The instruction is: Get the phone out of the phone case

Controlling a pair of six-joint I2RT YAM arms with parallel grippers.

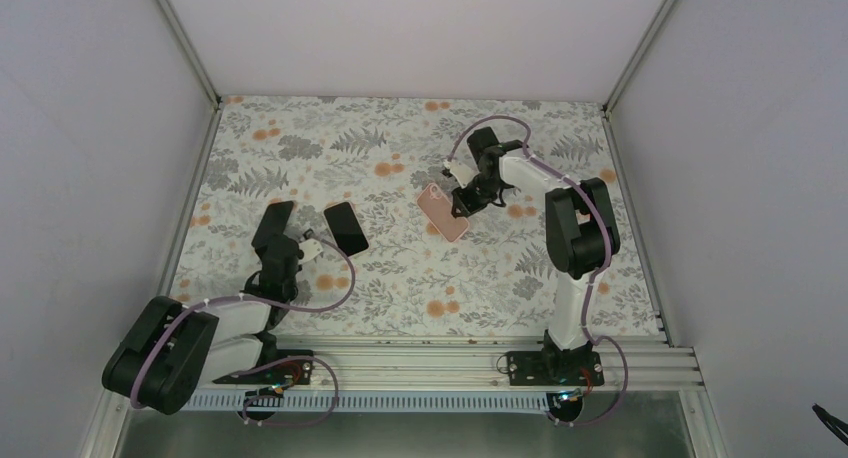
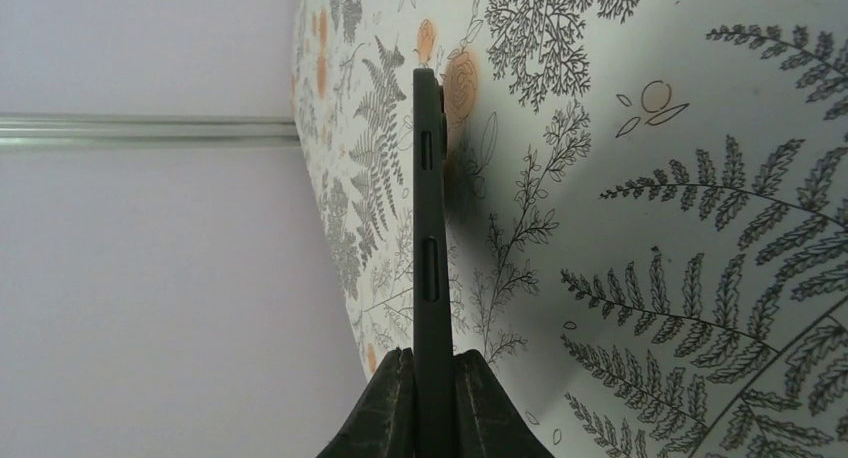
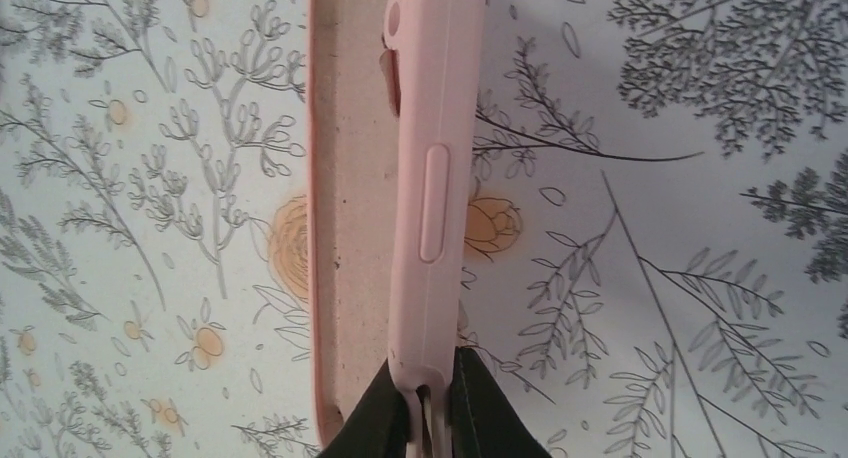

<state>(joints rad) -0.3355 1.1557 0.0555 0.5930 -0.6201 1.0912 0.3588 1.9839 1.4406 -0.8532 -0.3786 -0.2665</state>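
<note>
Currently: my left jaws clamped on black phone (image 2: 432,228), edge-on between them; my right jaws clamped on pink phone case (image 3: 435,178); floral worktop (image 1: 400,278) beyond both.

Robotics lab test cell: white panel walls (image 1: 90,128) in an aluminium frame (image 1: 183,40); two arms (image 1: 575,228) bolted to near rail (image 1: 420,361); floral table (image 1: 400,278).
</note>
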